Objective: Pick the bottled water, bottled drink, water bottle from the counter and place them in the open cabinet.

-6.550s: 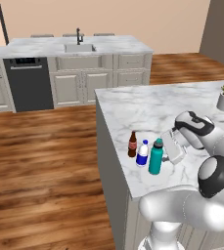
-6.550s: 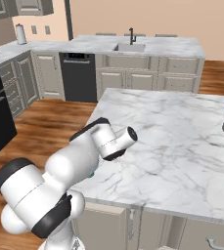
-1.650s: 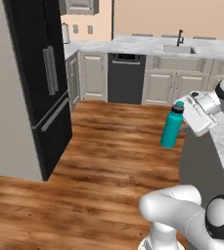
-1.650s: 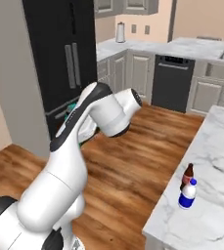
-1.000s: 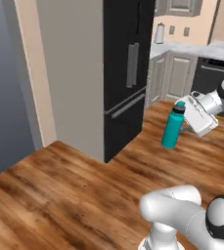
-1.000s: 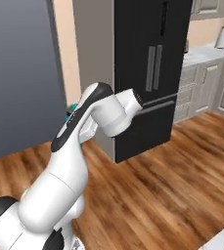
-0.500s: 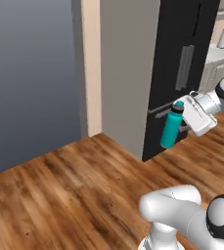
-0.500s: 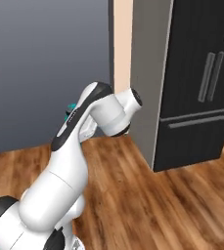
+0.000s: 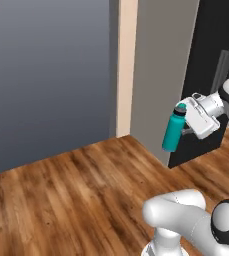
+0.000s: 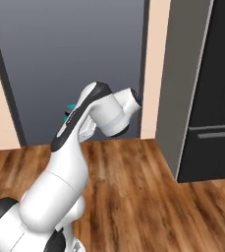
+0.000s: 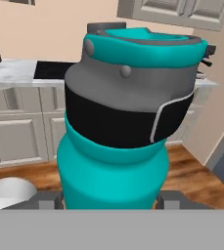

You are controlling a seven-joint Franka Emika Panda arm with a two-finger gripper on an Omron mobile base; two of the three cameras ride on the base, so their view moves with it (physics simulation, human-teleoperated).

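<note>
Left base view: one teal water bottle (image 9: 174,129) is held upright in the claw (image 9: 188,121), carried clear of the wood floor (image 9: 76,195) in front of a black fridge (image 9: 213,75). It is gripped from the side at the upper body, probably so it stays vertical and can be set down on a shelf base-first. One bottle is counted here; no tabletop or cabinet is in sight, so the carry phase is judged to be under way.

Right base view: the white arm (image 10: 79,142) is bent high across a dark grey wall panel (image 10: 70,64); a sliver of teal is seen just behind the forearm, so the bottle is mostly hidden. One fridge is counted at the right edge.

Hand view: the bottle's dark lid and teal body are seen close up, sitting between the two fingertips (image 11: 47,199), which are pressed on both sides of its upper body. The claw is closed around the bottle, partly spread to its width. Beige cabinets (image 11: 20,132) are seen behind.
</note>
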